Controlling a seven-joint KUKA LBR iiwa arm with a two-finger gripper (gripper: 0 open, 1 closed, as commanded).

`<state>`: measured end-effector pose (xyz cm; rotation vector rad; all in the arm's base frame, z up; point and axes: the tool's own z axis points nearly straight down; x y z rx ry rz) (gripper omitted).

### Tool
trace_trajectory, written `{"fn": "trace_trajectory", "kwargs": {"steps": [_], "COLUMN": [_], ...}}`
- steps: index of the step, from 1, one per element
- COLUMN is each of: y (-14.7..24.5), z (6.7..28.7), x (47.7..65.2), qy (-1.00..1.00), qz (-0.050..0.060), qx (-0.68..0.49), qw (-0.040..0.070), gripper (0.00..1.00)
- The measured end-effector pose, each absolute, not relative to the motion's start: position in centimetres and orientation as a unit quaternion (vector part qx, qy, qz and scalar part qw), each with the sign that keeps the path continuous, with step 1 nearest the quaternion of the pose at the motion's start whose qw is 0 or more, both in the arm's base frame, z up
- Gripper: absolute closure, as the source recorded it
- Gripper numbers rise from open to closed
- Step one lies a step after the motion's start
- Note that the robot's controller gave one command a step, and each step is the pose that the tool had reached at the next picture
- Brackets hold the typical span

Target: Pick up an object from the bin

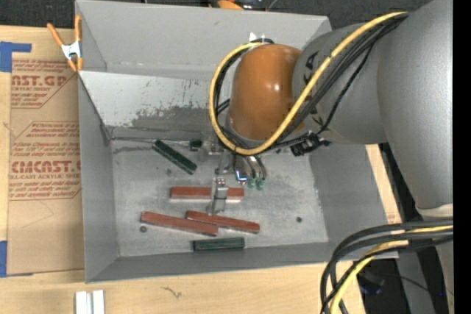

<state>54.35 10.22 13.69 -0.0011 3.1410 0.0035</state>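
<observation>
Reddish-brown bar [190, 193] lies flat beneath the hand [219, 199], poised low probably to grasp it; clenched or released, I cannot tell.

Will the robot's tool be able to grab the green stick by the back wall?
Probably yes. The dark green stick lies alone on the floor of the bin, nothing on top, and the tool hangs close by, over a reddish-brown bar.
</observation>
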Motion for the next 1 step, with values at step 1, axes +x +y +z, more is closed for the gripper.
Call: {"fn": "trace_trajectory", "kwargs": {"steps": [1], "y": [9.77], "z": [6.59], "x": [51.71], "qy": [1.0], "qz": [0.0], "qx": [0.029], "qw": [-0.004], "gripper": [0.0]}}
